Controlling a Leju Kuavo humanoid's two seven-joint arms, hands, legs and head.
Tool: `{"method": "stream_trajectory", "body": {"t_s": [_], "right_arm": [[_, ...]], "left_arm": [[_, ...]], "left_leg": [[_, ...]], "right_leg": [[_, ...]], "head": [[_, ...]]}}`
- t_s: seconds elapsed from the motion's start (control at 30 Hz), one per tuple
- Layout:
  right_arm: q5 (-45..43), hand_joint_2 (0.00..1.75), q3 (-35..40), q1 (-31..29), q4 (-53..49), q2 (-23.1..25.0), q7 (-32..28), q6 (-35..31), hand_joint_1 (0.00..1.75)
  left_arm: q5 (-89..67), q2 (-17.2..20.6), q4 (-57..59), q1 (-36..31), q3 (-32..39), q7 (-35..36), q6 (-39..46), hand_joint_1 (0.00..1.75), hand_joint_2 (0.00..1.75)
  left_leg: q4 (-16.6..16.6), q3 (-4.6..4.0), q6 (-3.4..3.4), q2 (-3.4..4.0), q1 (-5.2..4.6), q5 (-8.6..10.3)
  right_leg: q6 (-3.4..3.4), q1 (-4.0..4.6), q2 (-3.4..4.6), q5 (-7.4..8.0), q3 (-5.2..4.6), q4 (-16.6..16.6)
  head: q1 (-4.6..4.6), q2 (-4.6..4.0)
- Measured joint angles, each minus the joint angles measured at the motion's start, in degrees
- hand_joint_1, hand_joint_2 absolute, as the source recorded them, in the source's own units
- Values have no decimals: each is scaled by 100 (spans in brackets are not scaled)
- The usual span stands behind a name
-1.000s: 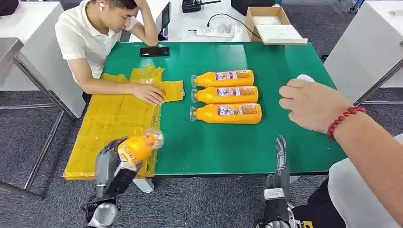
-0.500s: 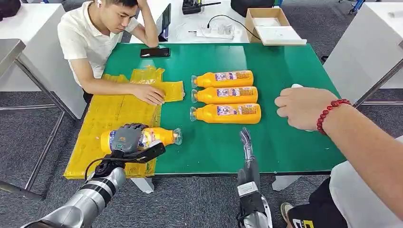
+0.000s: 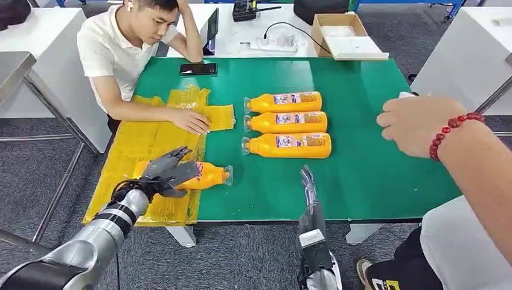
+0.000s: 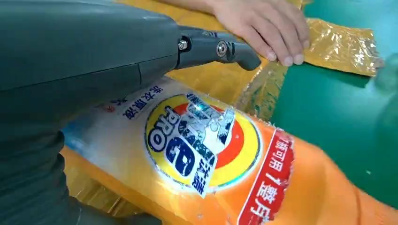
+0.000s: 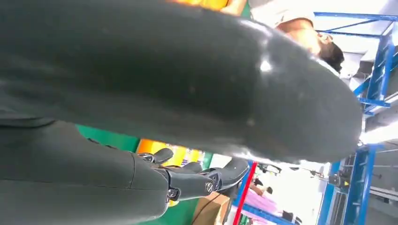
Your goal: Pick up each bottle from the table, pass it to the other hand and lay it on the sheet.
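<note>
Orange plastic is what you see under the left hand (image 3: 164, 174) in the head view: a bottle (image 3: 205, 176) lies on its side at the lower left of the frame, half on the yellow sheet (image 3: 145, 142) and half on the green tabletop (image 3: 362, 175), cap pointing right. The hand's fingers are spread over its rear half, hiding that end, and whether they grip or only rest there is hard to make out. Three more bottles (image 3: 287, 122) lie in a row at centre. The right hand (image 3: 308, 184) stands at the bottom centre with fingers straight and nothing in them. A person's hand (image 3: 190, 119) presses the sheet; another person's hand (image 3: 419, 124) reaches in from the right.

In the left wrist view, you get the bottle's label close under a dark finger (image 4: 220, 49), its ends cut off.

In the right wrist view, the hand's grey cover blocks most of the picture; the rest is blurred.
</note>
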Motion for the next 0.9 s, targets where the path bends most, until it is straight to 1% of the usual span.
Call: {"method": "stream_trajectory", "body": {"t_s": [0.27,0.33,0.43,0.5,0.57,0.67,0.77,0.9], "right_arm": [[13,0,24,-44,146,0,0,-103,0],[-22,0,26,-40,157,-4,0,-166,0],[-66,0,22,-12,157,-20,0,-232,0],[-90,0,22,36,157,-31,0,-273,0],[-105,0,20,92,157,-46,0,-289,0],[-105,0,20,130,157,-57,0,-302,0],[-136,0,17,183,149,-57,0,-345,0],[-138,0,41,248,92,-61,0,-415,0]], "left_arm": [[129,37,-107,51,22,-103,-78,0,175],[350,37,-221,110,24,-293,20,0,175],[849,37,-656,394,48,-689,241,0,175],[1295,37,-1256,810,109,-995,552,0,175],[1473,31,-1738,1154,127,-1093,663,0,175],[1561,28,-2236,1491,151,-1167,753,0,175],[2110,26,-3048,1949,170,-1546,1047,0,175],[3902,-48,-4428,2530,214,-1676,495,0,175]], "left_leg": [[0,8,-1,-2,-1,1],[0,13,-1,-1,-1,3],[0,8,-1,1,0,4],[1,-1,-2,8,0,3],[2,-27,-1,13,0,4],[3,-56,1,13,-1,5],[4,-68,1,25,-1,4],[4,-92,3,24,-1,0]], "right_leg": [[0,-1,1,2,4,-1],[0,0,1,3,1,0],[0,1,1,3,-6,1],[0,0,2,3,-21,1],[0,1,3,3,-46,0],[1,-1,3,4,-72,1],[2,-1,4,5,-89,0],[2,0,4,4,-111,0]], "head": [[0,0],[0,0],[2,-2],[0,-2],[2,-2],[2,-2],[2,0],[2,-2]]}}
